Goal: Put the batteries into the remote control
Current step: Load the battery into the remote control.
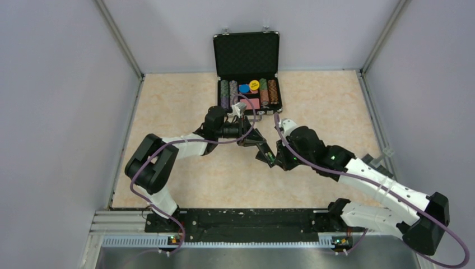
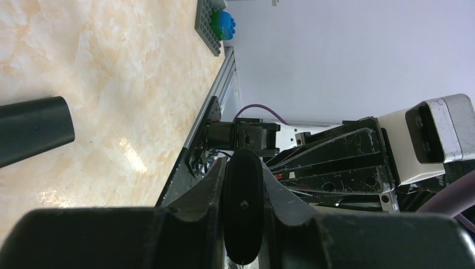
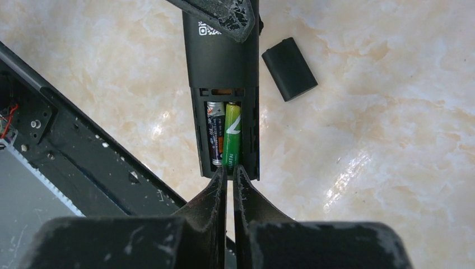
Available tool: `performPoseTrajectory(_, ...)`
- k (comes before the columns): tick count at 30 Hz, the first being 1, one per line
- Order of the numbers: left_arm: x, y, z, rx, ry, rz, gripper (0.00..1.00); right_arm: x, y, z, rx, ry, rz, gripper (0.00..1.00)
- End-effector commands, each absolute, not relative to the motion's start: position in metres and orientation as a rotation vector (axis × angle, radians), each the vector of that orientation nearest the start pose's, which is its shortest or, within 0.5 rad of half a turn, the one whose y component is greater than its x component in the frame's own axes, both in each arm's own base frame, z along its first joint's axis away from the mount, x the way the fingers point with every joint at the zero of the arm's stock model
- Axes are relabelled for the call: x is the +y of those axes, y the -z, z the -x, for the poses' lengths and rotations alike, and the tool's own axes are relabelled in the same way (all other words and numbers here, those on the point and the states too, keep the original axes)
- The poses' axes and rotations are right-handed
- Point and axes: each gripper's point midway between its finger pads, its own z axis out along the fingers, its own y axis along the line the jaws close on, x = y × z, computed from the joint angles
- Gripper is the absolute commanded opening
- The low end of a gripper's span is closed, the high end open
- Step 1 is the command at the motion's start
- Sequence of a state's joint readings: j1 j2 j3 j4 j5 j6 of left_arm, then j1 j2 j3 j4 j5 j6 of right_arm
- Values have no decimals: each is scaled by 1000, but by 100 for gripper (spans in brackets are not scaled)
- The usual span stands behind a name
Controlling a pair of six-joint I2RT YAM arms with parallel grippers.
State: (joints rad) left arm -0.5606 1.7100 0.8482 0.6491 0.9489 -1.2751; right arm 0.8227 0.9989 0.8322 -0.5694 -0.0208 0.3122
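Clamping remote control (image 3: 218, 61) in left gripper (image 2: 243, 168) | right gripper (image 3: 230, 171) closed, tips seemingly touching the loaded batteries (image 3: 231, 134)

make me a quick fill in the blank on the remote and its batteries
1. The recess of the remote control holds ___ batteries.
2. The small black cover lies on the ___, apart from the remote control.
3. The left fingers are clamped on the ___.
4. The right fingers are ___, tips near the batteries.
Missing: two; table; remote control; shut.
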Motion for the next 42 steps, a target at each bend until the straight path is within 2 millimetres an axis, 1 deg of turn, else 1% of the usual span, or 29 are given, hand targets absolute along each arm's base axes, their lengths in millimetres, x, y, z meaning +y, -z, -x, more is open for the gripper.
performPoseTrajectory(1,-350,-264,-186,2159,2260,-443,0,222,-141,-206,2332,-491,492,0)
performPoseTrajectory(6,-349,-265,-183,2153,2250,-467,0,225,-134,-207,2366,-490,445,0)
performPoseTrajectory(12,-348,-268,-179,2139,2231,-513,0,226,-132,-213,2379,-465,414,0)
performPoseTrajectory(17,-346,-269,-173,2119,2185,-589,0,229,-130,-217,2384,-460,402,0)
performPoseTrajectory(20,-346,-264,-175,2156,2131,-591,0,234,-130,-215,2396,-484,417,0)
performPoseTrajectory(23,-347,-256,-179,2215,2065,-571,0,231,-130,-216,2395,-470,399,0)
performPoseTrajectory(26,-345,-241,-185,2312,1948,-542,0,227,-138,-216,2381,-469,378,0)
performPoseTrajectory(28,-344,-236,-188,2352,1891,-537,0,227,-148,-214,2363,-491,369,0)
performPoseTrajectory(31,-343,-235,-192,2354,1860,-529,0,226,-163,-209,2334,-539,363,0)
performPoseTrajectory(33,-342,-234,-193,2357,1846,-519,0,226,-175,-205,2315,-571,358,11)
performPoseTrajectory(34,-341,-234,-193,2356,1840,-523,0,224,-180,-203,2304,-584,350,20)
performPoseTrajectory(35,-341,-233,-194,2356,1835,-520,0,223,-184,-201,2294,-596,346,26)
performPoseTrajectory(37,-340,-233,-193,2353,1835,-528,0,221,-191,-197,2274,-623,340,37)
performPoseTrajectory(39,-339,-232,-193,2351,1827,-537,0,218,-195,-195,2252,-634,340,44)
performPoseTrajectory(42,-338,-234,-190,2339,1827,-558,0,216,-200,-188,2197,-675,382,50)
